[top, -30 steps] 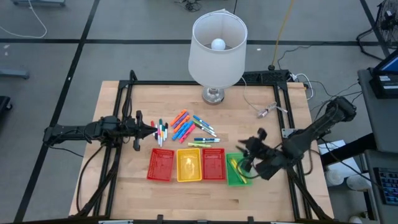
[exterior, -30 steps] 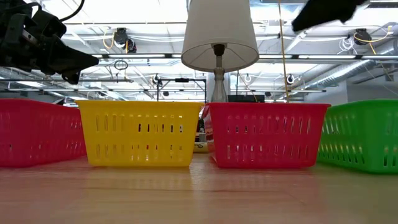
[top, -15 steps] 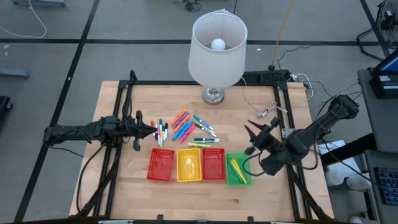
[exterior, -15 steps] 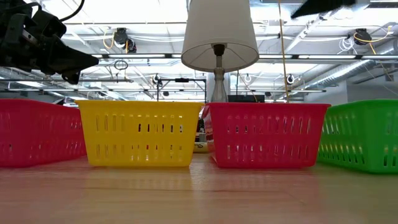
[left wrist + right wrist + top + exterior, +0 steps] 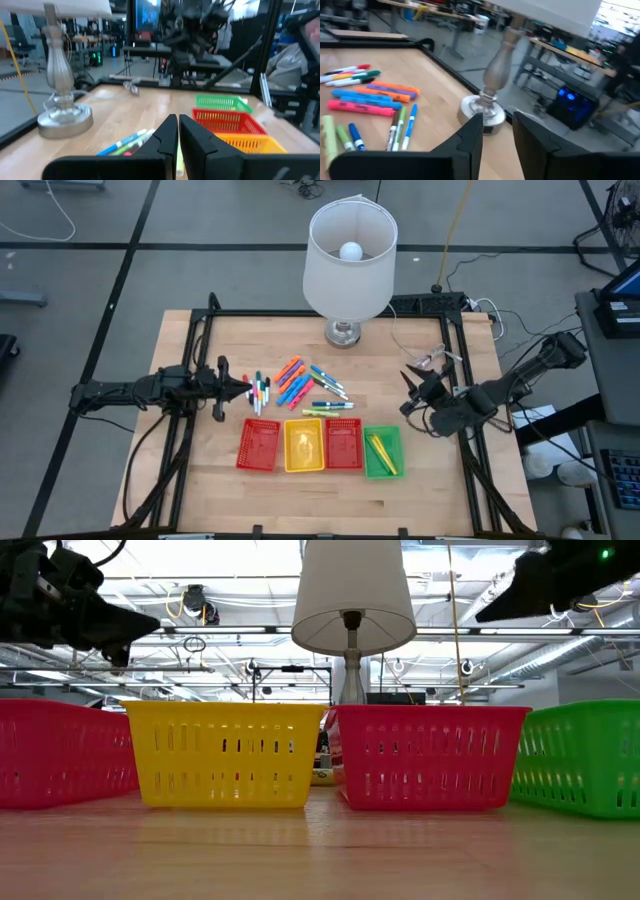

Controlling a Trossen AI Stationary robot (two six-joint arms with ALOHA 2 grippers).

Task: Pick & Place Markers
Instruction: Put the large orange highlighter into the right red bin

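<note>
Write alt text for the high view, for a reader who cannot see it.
Loose coloured pen-like markers lie mid-table on the wooden table, above a row of red, yellow, red and green mesh trays. The left pincer sits beside them; the right pincer hangs open near the right edge.

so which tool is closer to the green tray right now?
Right. The right tool hangs just past the green tray toward the lamp side, fingers apart. The left tool waits across the table beyond both red trays, by the marker pile.

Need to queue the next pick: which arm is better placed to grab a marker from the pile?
Probably left: its gripper sits right beside the markers, while the right gripper is farther off.
</note>
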